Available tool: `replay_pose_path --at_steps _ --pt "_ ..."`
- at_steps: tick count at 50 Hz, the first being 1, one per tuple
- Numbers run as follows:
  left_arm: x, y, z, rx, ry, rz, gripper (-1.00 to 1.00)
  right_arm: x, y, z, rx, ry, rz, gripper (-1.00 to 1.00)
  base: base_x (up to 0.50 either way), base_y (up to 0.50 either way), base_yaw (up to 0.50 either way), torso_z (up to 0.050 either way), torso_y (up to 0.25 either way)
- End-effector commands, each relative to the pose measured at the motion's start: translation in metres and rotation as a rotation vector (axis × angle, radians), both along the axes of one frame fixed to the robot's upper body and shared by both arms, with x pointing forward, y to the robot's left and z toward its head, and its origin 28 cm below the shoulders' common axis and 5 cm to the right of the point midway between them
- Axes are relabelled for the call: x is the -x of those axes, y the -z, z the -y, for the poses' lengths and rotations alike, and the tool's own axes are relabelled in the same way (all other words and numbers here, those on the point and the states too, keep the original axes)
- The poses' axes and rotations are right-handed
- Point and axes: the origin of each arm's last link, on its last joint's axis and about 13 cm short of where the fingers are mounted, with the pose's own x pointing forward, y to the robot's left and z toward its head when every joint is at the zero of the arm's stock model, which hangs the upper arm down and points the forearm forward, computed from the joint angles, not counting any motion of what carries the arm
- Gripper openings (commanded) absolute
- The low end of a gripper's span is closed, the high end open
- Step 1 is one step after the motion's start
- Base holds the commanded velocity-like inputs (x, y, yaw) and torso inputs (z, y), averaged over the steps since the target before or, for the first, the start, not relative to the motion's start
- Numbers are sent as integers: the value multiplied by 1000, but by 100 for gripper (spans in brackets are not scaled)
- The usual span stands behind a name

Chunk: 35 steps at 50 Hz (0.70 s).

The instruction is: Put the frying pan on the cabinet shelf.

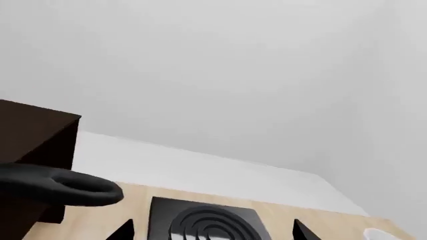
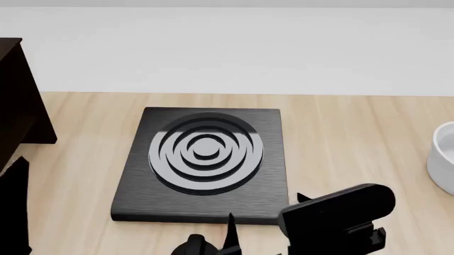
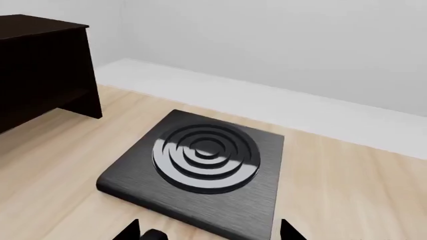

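Frying pan (image 1: 63, 186): only the end of its handle shows, in the left wrist view. It's a glossy black rounded bar with the hanging hole, sticking out in front of the cabinet (image 3: 43, 65) side panel. The bowl and rim are out of frame, and the head view doesn't show the pan at all. Can't tell whether it's seated on the cabinet shelf, since that board isn't visible either.

Left pincer (image 1: 213, 232): tips spread wide, nothing between them, so it's released. It's apart from the handle.
Right pincer (image 3: 210, 232): also spread and empty, low over the desk (image 2: 341, 133) near the hob plate (image 2: 206, 159).

My read: the pan is at the cabinet and the step in hand is confirming placement and clearing.
- Get the pan body in view before calling it done. A long handle overhanging the edge puts weight outboard, so the bowl should sit fully on the board.
- Any left-arm move should go away from the handle. A nudge on that lever would swing the pan.
- If a re-grip is needed, take the handle near the bowl, not at the hole end.

Materials:
- Cabinet: near-black wood, flat square-edged panels.
- Hob plate: brushed black square slab with rounded corners and raised concentric rings.
- Desk: pale wood grain.
- Bowl (image 2: 443, 154): white, round, smooth, at the desk's right, well clear of everything.
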Motion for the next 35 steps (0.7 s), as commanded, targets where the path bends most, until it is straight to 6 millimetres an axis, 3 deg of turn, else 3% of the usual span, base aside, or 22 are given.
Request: replay_pose_path --at_steps 1,13,26,30,35 --pt "-1 6 7 -178 -44 39 100 -3 2 1 -29 49 19 100 0 0 0 0 0" --pt "-7 19 18 -393 -97 97 100 -8 8 8 -27 157 55 100 0 0 0 0 0" --pt "-19 31 15 -383 -165 26 100 -6 10 17 0 265 135 100 0 0 0 0 0" --pt "-24 31 13 -349 -189 6 100 -5 1 21 -62 303 208 100 0 0 0 0 0" --pt "-26 30 12 -335 -197 4 100 -5 9 24 -58 317 184 100 0 0 0 0 0"
